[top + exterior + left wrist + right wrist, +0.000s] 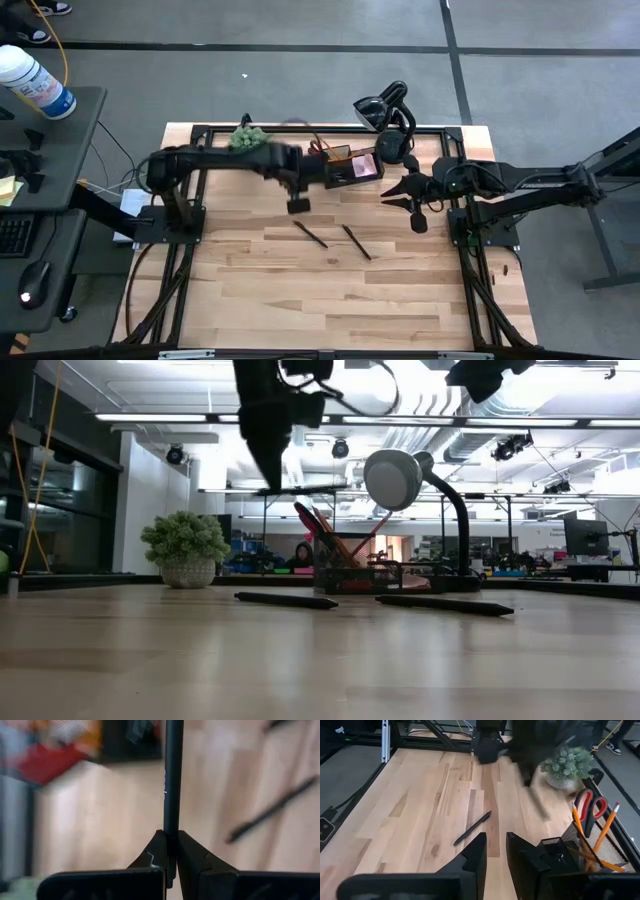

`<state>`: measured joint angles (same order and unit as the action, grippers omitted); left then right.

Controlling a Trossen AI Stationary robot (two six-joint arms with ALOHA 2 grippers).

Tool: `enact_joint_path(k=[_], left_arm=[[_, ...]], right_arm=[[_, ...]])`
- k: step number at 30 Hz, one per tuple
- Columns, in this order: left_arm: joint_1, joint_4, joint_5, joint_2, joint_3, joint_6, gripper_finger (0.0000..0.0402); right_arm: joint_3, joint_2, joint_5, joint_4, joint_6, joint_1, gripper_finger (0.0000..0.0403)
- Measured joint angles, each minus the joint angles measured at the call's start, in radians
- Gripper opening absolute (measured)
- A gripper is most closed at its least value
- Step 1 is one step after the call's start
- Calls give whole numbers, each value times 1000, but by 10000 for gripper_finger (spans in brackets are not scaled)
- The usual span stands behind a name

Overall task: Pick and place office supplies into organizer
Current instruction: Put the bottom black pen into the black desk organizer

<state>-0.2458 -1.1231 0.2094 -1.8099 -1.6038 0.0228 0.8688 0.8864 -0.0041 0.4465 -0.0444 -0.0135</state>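
Observation:
My left gripper (171, 834) hangs over the table just left of the organizer (345, 172), shut on a black pen (173, 780). The organizer stands at the far middle and holds red-handled scissors (590, 802), orange pencils (610, 820) and a pink pad (364, 165). Two more black pens (310, 234) (356, 241) lie flat on the wood nearer the front. My right gripper (392, 196) waits to the right of the organizer, raised and open, with nothing between its fingers (477, 852). My left gripper pinches one end of the black pen (171, 827) between its two fingertips. The fingers come steeply from above, and the pen runs across their line rather than along it. It sticks out sideways from them, about level, clear of the table.
A black curved-neck lamp (385, 105) stands behind the organizer, and a small green plant in a pot (248, 137) sits at the far left. Bare wood stretches over the near half of the table (330, 300). A black frame runs along the table's sides.

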Motion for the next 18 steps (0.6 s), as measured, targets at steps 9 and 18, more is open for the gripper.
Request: enact_joint_path(k=[9, 18], left_arm=[[-144, -60, 129, -6, -250, 181, 0], [-200, 49, 102, -6, -296, 207, 0]], right_arm=[[0, 1, 0, 0, 1, 0, 67], [0, 1, 1, 0, 1, 0, 67]])
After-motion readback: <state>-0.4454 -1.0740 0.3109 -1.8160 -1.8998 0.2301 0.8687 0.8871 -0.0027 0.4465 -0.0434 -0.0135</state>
